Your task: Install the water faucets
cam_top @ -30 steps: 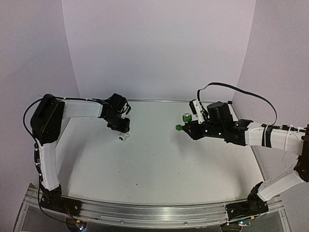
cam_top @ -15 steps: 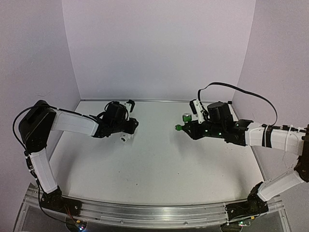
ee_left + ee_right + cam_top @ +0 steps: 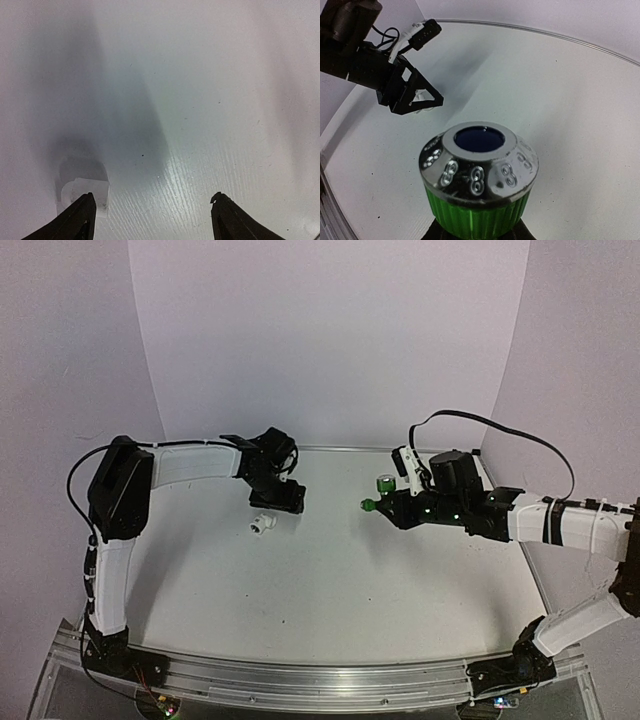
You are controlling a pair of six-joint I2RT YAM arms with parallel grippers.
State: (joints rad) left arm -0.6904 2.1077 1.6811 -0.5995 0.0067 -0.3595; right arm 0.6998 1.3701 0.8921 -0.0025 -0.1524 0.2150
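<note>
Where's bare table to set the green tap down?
Near half of the table, from the fitting to the near edge, is bare; so is the strip between the left pincer and the tap. Crowded only around the fitting by the left pincer.

A silver-capped green plastic tap knob (image 3: pixel 479 200) fills the foreground. Beyond, the black left gripper (image 3: pixel 418 103) gapes over a white table (image 3: pixel 560 100).
</note>
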